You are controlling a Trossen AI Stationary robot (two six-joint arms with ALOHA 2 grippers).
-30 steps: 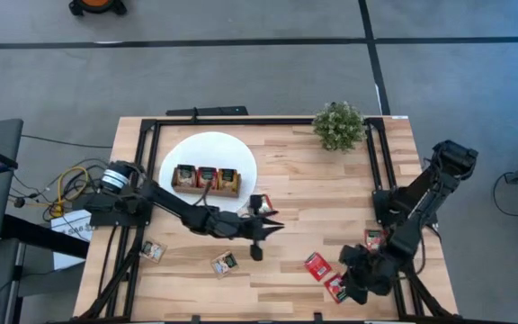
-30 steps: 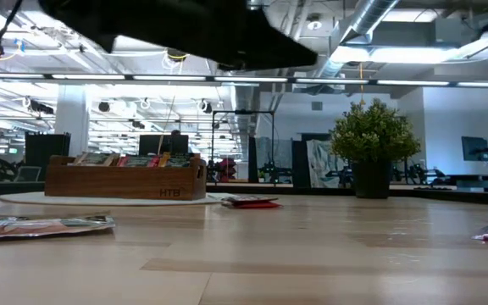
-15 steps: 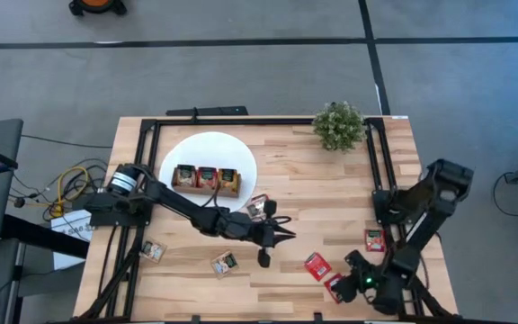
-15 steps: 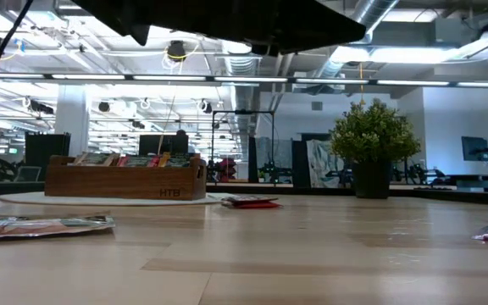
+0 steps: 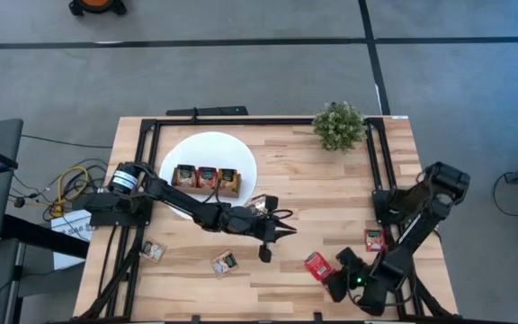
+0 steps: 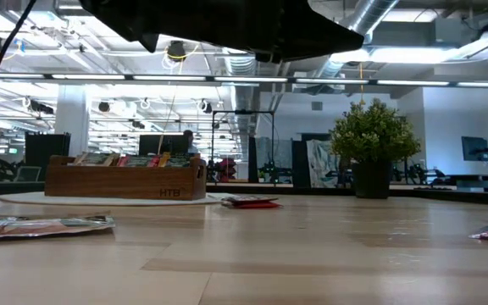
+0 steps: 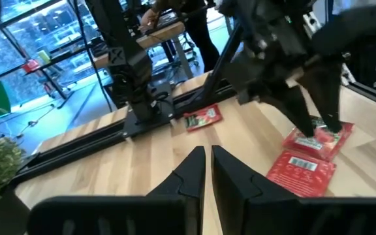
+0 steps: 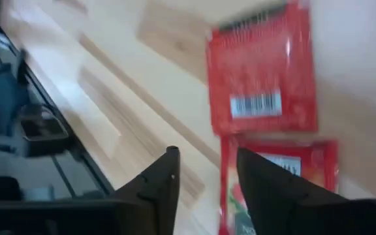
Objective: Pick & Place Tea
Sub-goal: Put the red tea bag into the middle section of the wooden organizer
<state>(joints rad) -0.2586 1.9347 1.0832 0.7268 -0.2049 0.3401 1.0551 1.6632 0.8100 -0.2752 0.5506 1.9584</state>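
Two red tea sachets point(image 7: 302, 173) point(image 7: 318, 138) lie flat side by side near the table's front right. My right gripper point(image 8: 204, 173) slants down over them, open; one sachet point(image 8: 276, 176) lies beneath its fingers, the other point(image 8: 260, 78) just beyond. In the high view the gripper point(image 5: 338, 281) covers one and leaves the other point(image 5: 317, 265) showing. My left gripper point(image 7: 207, 171) is shut and holds nothing, level above the table's middle point(image 5: 272, 236). The wooden tray point(image 5: 207, 178) with sachets stands on the white disc point(image 5: 207, 144). My right gripper's fingers point(image 7: 309, 121) come down from above onto the red sachet's top face point(image 7: 325, 137), which lies flat on the table. Whether the tips touch it I cannot tell.
More sachets lie loose: a red one point(image 5: 373, 239) by the right rail, two point(image 5: 154, 250) point(image 5: 225, 263) at the front left, one point(image 5: 259, 205) beside my left arm. The potted plant point(image 5: 338, 126) stands at the back right. Black frame rails point(image 5: 374, 171) edge the table.
My right gripper has sunk toward the two red sachets, shifted a little toward the table's left edge and rolled at the wrist. My left gripper has reached a little toward the table's right edge and stays shut. The sachets have not moved.
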